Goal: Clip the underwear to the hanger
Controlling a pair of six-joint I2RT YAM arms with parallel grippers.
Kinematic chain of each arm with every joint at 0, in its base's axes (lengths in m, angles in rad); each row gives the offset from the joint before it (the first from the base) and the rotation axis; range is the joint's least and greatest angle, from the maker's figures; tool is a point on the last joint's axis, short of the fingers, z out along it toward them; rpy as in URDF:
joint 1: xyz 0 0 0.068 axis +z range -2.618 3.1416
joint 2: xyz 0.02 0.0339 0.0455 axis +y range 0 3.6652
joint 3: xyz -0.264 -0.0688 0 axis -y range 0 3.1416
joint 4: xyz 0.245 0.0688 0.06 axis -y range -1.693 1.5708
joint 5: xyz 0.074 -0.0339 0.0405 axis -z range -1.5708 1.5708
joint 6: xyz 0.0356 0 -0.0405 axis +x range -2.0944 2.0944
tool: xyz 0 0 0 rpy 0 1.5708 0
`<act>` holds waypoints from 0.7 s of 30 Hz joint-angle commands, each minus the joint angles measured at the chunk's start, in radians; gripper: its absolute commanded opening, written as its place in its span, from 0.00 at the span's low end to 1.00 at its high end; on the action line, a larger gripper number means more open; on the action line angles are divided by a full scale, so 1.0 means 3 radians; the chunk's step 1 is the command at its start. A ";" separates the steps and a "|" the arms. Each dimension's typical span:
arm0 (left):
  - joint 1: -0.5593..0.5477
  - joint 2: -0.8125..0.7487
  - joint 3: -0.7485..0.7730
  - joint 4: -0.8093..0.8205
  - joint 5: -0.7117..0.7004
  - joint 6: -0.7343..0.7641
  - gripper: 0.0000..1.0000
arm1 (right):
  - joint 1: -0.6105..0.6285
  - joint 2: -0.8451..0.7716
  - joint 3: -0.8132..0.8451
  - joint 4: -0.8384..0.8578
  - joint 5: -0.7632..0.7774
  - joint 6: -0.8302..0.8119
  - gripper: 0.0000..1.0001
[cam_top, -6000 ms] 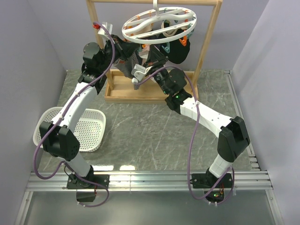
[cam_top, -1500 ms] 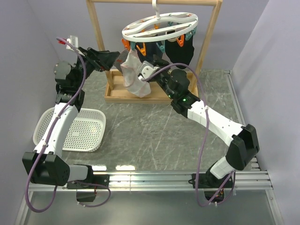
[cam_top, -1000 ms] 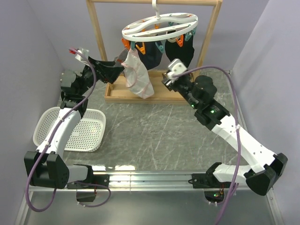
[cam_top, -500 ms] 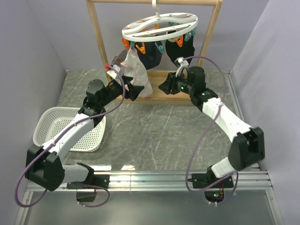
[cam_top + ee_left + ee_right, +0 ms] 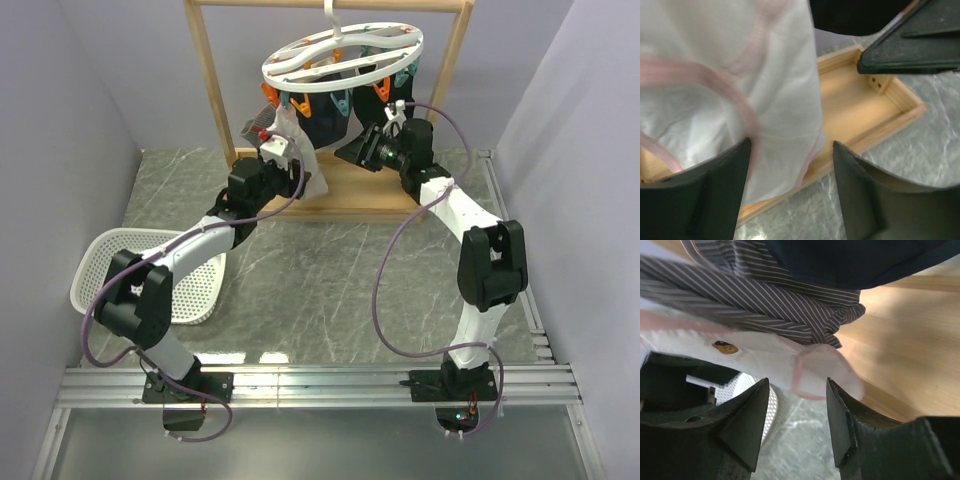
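We record several pieces of underwear hanging from 1 hanger. The 2 grippers, left gripper and right gripper, both stand spread and empty.

Even, bright overhead light; glare streaks the table's near edge, and both wrist views are softly blurred.

High rear overview; both wrist views close up, from opposite sides, on the same underwear
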 commanded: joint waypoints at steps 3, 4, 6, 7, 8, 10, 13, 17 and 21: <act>-0.0020 0.0016 0.0291 -0.0027 -0.0348 0.0106 0.18 | -0.0030 0.0130 0.0207 0.0330 -0.0148 0.0385 0.57; -0.0020 -0.0045 0.0251 -0.0032 -0.0312 0.0147 0.08 | -0.0036 0.0151 0.0202 0.0371 -0.0164 0.0421 0.58; -0.0005 -0.0116 0.0215 -0.0113 -0.0195 0.0193 0.00 | -0.0041 0.0212 0.0192 0.0417 -0.0220 0.0523 0.58; 0.0010 -0.0198 0.0169 -0.0139 -0.0078 0.0203 0.00 | -0.0041 0.0227 0.0187 0.0473 -0.0235 0.0549 0.58; 0.0031 -0.0244 0.0143 -0.0175 -0.0026 0.0219 0.00 | -0.0046 0.0263 0.0192 0.0489 -0.0256 0.0585 0.59; 0.0082 -0.0377 0.0061 -0.0180 0.0117 0.0209 0.00 | -0.0046 0.0309 0.0197 0.0555 -0.0281 0.0646 0.61; 0.0194 -0.0505 0.0010 -0.0282 0.0342 0.0214 0.00 | -0.0046 0.0432 0.0207 0.0683 -0.0297 0.0840 0.65; 0.0322 -0.0597 -0.0036 -0.0405 0.0542 0.0265 0.00 | -0.0015 0.0667 0.0136 0.0949 -0.0317 0.1336 0.70; 0.0399 -0.0603 -0.0006 -0.0482 0.0664 0.0270 0.00 | 0.0092 0.0902 0.0043 0.1531 -0.0389 0.1944 0.72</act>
